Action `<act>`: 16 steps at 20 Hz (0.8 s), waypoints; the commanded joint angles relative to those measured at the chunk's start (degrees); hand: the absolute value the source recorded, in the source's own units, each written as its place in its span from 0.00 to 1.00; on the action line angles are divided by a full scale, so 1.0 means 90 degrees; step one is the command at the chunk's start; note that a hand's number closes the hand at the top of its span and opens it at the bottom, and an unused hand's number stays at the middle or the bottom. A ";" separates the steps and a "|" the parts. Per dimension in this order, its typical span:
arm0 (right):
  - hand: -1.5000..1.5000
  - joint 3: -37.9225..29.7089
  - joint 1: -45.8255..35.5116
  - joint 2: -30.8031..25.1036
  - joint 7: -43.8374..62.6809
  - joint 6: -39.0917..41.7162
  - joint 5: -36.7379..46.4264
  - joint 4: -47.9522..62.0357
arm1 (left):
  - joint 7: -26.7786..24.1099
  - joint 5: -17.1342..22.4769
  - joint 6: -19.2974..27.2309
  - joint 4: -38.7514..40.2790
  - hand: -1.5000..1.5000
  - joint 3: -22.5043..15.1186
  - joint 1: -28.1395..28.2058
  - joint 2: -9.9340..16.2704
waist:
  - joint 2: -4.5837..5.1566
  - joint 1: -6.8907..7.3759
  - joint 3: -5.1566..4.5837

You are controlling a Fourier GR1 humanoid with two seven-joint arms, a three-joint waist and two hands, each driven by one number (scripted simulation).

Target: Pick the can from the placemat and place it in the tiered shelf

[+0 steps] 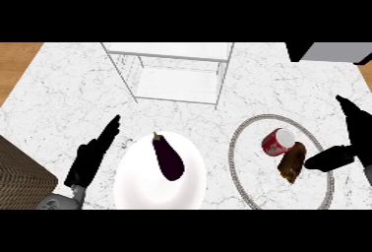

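Note:
A red can (277, 141) with a white top stands upright on the round marble placemat (247, 170) with a grey rim, at the right. A brown lump of food (293, 163) lies just below it, touching it. My right hand (355, 138) is at the placemat's right edge, fingers straight and pointing up, thumb reaching left to the brown food; it is open and holds nothing. The white tiered shelf (178, 74) stands at the back centre. My left hand (91, 157) is open at the lower left, fingers up.
A white plate (138, 182) with a dark purple eggplant (168, 157) on it sits at the front centre. A woven brown basket (22, 177) is at the left edge. A grey appliance (338, 51) shows at the top right corner.

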 commanded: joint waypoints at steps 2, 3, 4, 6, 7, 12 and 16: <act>0.00 0.0642 -0.1202 0.1360 0.1580 0.0554 0.0326 0.0796 | -0.0042 0.0158 -0.0239 0.0035 0.50 0.0217 0.0066 0.0166 | -0.0009 0.0022 0.0020; 0.00 0.0557 -0.1440 0.1461 0.1896 0.0756 0.0128 0.0755 | 0.0037 -0.0057 0.0030 0.0052 0.50 0.0035 0.0022 -0.0075 | -0.0022 -0.0034 0.0018; 0.00 0.0787 -0.1315 0.1715 0.1884 0.0557 0.0383 0.0923 | -0.0329 0.0030 -0.0136 0.0391 0.50 0.0147 -0.0055 -0.0107 | -0.0015 -0.0120 0.0015; 0.00 0.0664 -0.1598 0.1867 0.1889 0.0836 0.0193 0.1476 | -0.0195 0.0116 -0.0215 0.0236 0.50 0.0319 -0.0054 0.0103 | -0.0018 -0.0091 0.0019; 0.00 0.0781 -0.1685 0.2129 0.1976 0.0746 0.0324 0.1712 | -0.0306 0.0030 -0.0102 0.0501 0.50 0.0291 -0.0109 -0.0054 | -0.0004 -0.0109 0.0016; 0.00 0.0840 -0.1791 0.2601 0.2350 0.0793 0.0471 0.2089 | 0.0090 0.0136 -0.0238 0.0037 0.50 0.0306 0.0066 0.0095 | -0.0059 -0.0202 0.0024; 0.00 0.0980 -0.1649 0.2857 0.2324 0.0640 0.0944 0.2418 | -0.0001 -0.0041 0.0000 0.0013 0.50 0.0251 0.0183 -0.0077 | -0.0076 -0.0283 0.0027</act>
